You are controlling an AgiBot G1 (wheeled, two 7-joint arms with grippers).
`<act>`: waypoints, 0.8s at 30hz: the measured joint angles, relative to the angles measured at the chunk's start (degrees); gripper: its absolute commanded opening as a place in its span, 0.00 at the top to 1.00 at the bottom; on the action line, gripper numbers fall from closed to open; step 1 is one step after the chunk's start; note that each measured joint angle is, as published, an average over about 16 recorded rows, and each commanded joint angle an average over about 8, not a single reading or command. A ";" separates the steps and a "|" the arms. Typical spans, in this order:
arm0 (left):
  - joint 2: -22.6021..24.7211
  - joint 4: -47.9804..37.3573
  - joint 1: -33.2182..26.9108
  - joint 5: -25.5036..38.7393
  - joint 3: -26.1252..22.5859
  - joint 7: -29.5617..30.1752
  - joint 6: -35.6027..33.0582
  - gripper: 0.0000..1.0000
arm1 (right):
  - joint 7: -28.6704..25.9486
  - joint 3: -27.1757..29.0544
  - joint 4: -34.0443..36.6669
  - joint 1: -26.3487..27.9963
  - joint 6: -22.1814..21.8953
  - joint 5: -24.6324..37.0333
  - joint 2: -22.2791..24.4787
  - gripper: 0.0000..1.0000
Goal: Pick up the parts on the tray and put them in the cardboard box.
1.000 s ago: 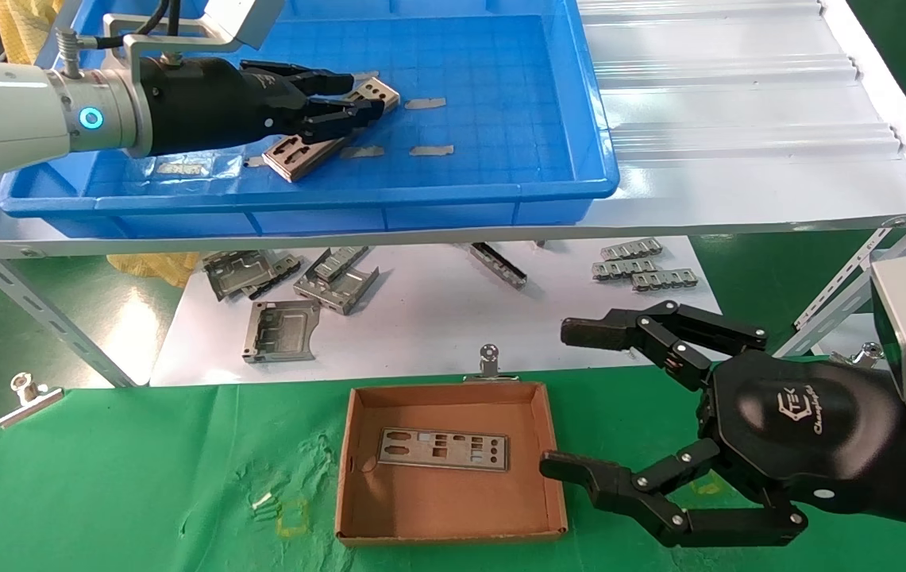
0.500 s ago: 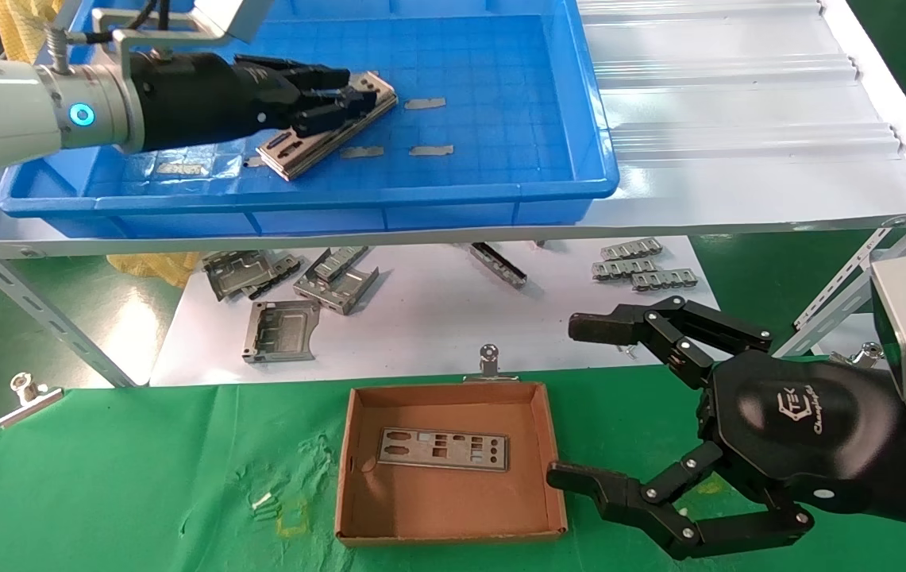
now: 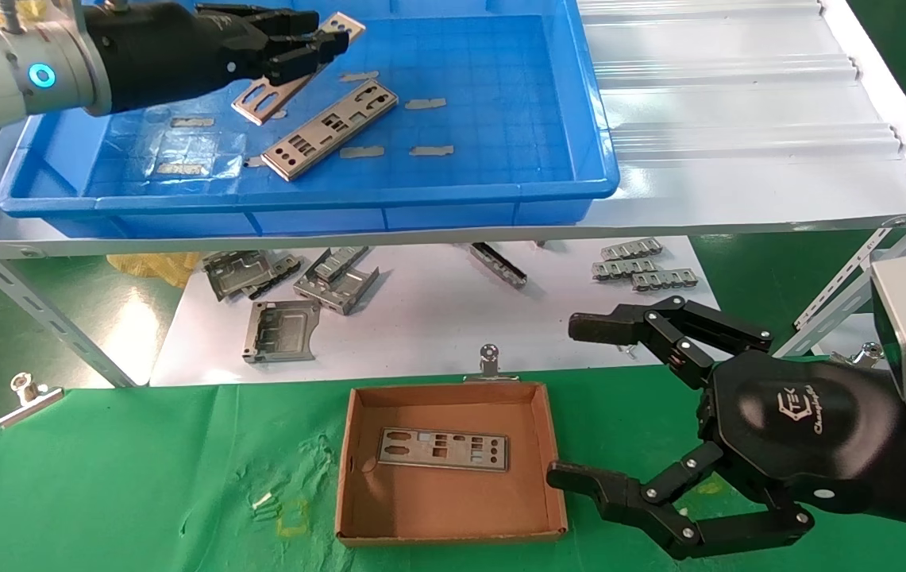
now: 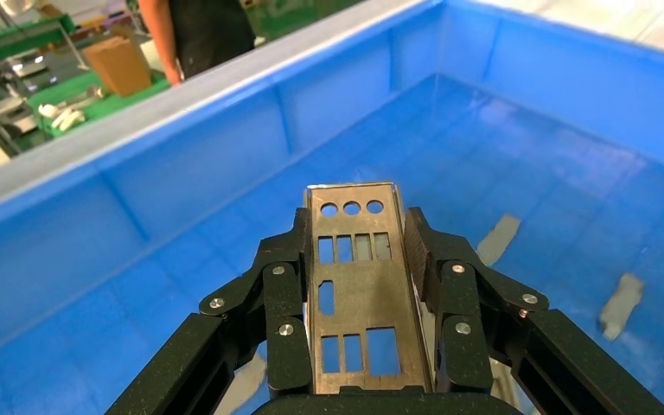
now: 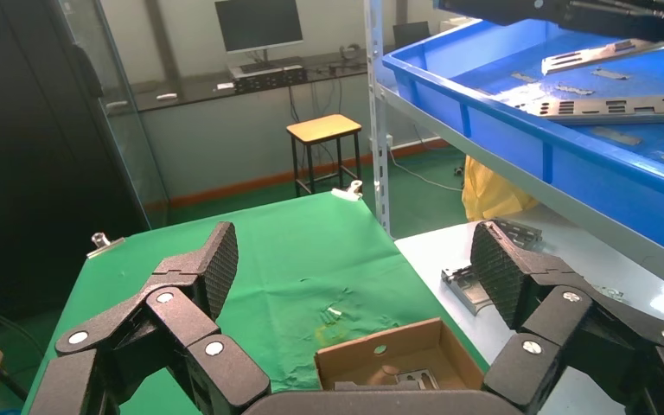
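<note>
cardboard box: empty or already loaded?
Loaded with one. A single part lies flat on the floor of the cardboard box; another is clamped in the left gripper over the tray.

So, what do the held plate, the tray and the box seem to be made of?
Held plate in the left gripper: looks like thin sheet metal, dull silver-grey, with punched holes.
Tray: probably moulded plastic, bright blue, slightly glossy, with a grid floor.
Box: brown cardboard, matte, with folded low walls.
</note>
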State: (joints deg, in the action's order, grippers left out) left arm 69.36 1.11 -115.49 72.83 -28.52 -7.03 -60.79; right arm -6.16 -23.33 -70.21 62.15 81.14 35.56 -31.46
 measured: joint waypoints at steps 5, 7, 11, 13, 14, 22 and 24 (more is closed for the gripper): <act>-1.33 1.00 -0.53 -0.57 0.33 -0.67 -5.79 1.00 | 0.00 0.00 0.00 0.00 0.00 0.00 0.00 0.00; -2.02 1.57 -0.73 -0.73 0.36 -1.02 -9.52 1.00 | 0.00 0.00 0.00 0.00 0.00 0.00 0.00 0.00; -3.40 3.16 -0.87 -0.83 0.13 -1.88 -17.44 1.00 | 0.00 0.00 0.00 0.00 0.00 0.00 0.00 0.00; -4.07 4.48 -0.65 -0.88 -0.23 -2.23 -21.17 1.00 | 0.00 0.00 0.00 0.00 0.00 0.00 0.00 0.00; -4.42 5.33 -0.42 -0.94 -0.50 -2.36 -22.92 1.00 | 0.00 0.00 0.00 0.00 0.00 0.00 0.00 0.00; -8.52 19.55 5.28 -5.16 -5.93 -0.84 -31.21 1.00 | 0.00 0.00 0.00 0.00 0.00 0.00 0.00 0.00; -9.77 24.28 7.49 -6.91 -8.23 0.08 -31.32 1.00 | 0.00 0.00 0.00 0.00 0.00 0.00 0.00 0.00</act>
State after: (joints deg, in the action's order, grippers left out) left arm 59.59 25.40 -108.00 65.92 -36.75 -6.95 -92.11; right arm -6.16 -23.33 -70.21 62.15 81.14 35.56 -31.46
